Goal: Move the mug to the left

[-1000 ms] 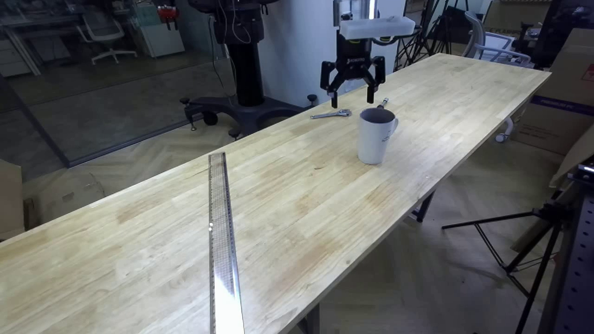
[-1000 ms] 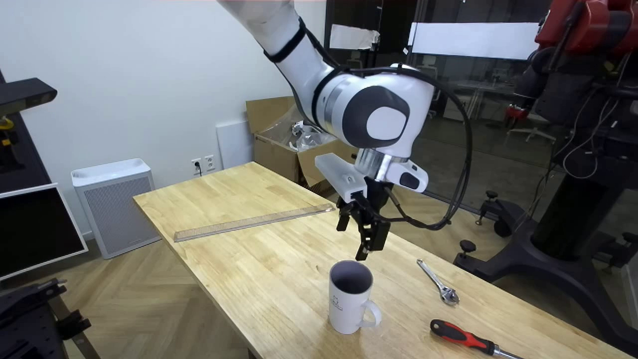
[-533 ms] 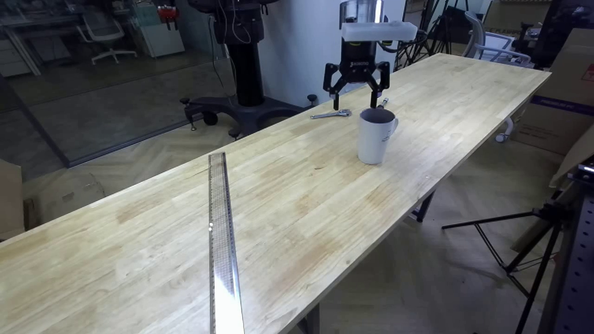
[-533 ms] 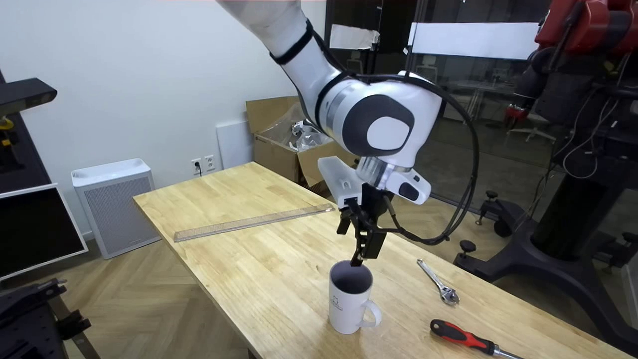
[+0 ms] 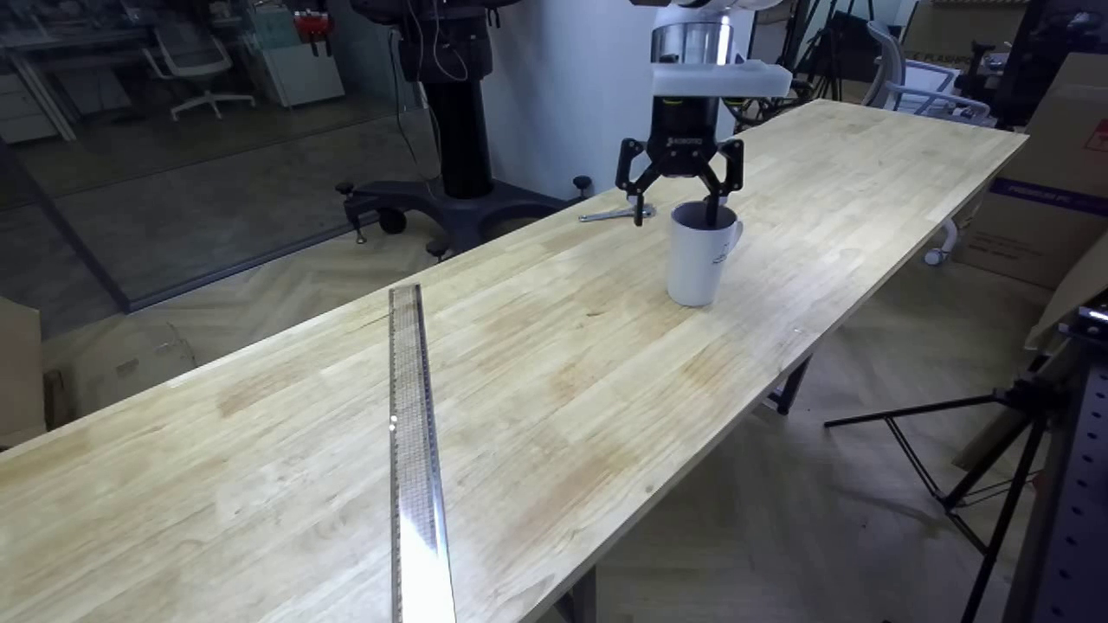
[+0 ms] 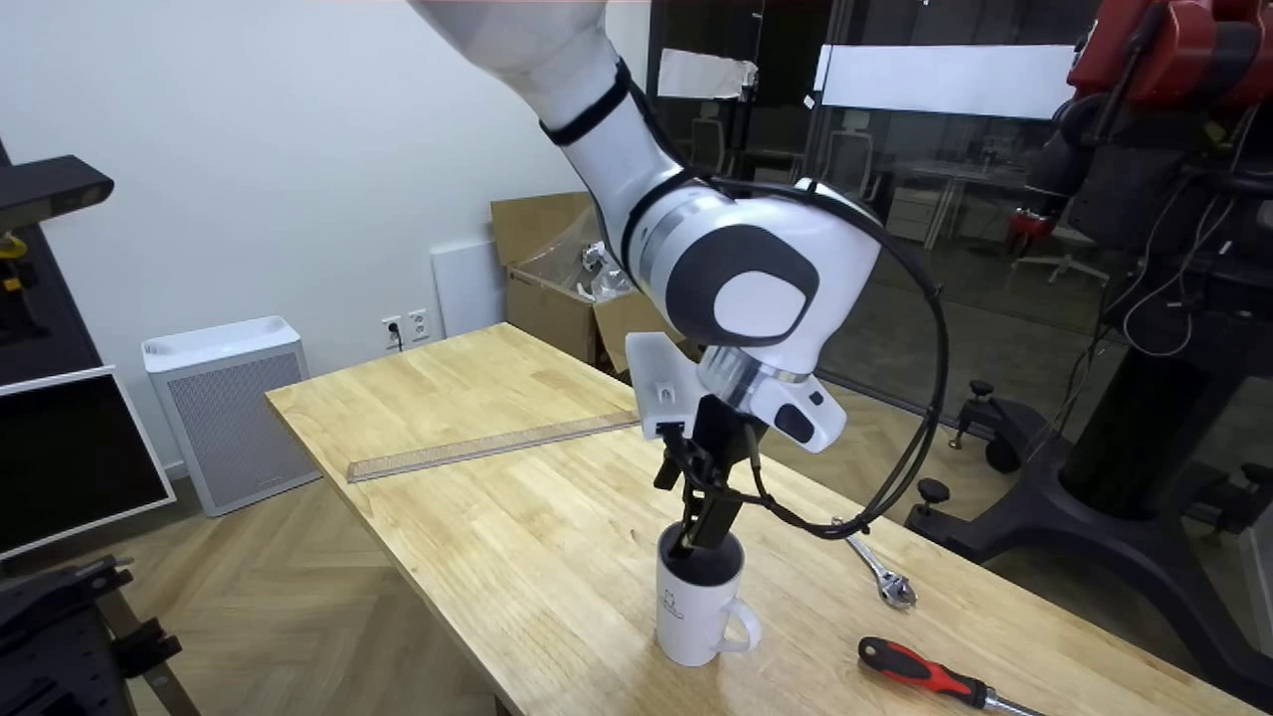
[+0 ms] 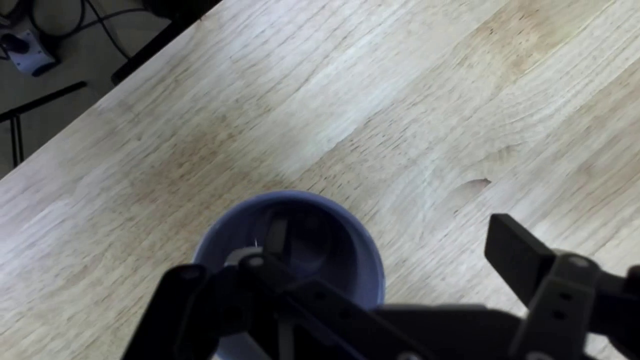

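Note:
The white mug stands upright on the wooden table, and it also shows in an exterior view with its handle towards the screwdriver. My gripper is open and points down at the mug's rim. One finger reaches down inside the mug's opening, and the other is outside it, so the near wall lies between them. In the wrist view the gripper has its left finger in the dark inside of the mug and its right finger over bare wood. Whether the inner finger touches the wall I cannot tell.
A long clear ruler lies across the table. An adjustable wrench and a red and black screwdriver lie near the mug. The table's long edge runs beside the mug.
My gripper has come down and shifted towards the mug. One finger, above the mug's rim before, is now inside its opening. The mug has not moved.

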You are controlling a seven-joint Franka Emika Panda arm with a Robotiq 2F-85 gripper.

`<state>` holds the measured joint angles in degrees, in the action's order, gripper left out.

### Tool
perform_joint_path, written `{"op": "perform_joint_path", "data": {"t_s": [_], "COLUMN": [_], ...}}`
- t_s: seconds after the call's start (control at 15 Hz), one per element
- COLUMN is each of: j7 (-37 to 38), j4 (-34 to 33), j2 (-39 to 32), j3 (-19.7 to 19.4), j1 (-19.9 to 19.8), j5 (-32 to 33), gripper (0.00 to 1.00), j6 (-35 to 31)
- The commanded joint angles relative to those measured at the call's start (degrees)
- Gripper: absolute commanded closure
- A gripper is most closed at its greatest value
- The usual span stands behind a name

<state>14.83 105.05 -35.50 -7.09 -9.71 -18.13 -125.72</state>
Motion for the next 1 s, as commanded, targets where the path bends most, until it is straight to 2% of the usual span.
{"op": "perform_joint_path", "data": {"t_s": [0.0,0.67,0.8,0.93], "j7": [1.9,-3.3,-5.4,-7.6], "j4": [2.2,0.5,-0.8,-2.5], "j2": [1.7,0.9,0.4,-0.2], "j3": [-0.5,-0.1,0.2,0.5], "j1": [-0.5,-2.5,-3.1,-3.6], "j5": [-1.0,0.0,0.1,0.6], "gripper": [0.27,0.95,1.0,0.98], "j6": [-0.2,1.4,3.0,6.2]}}
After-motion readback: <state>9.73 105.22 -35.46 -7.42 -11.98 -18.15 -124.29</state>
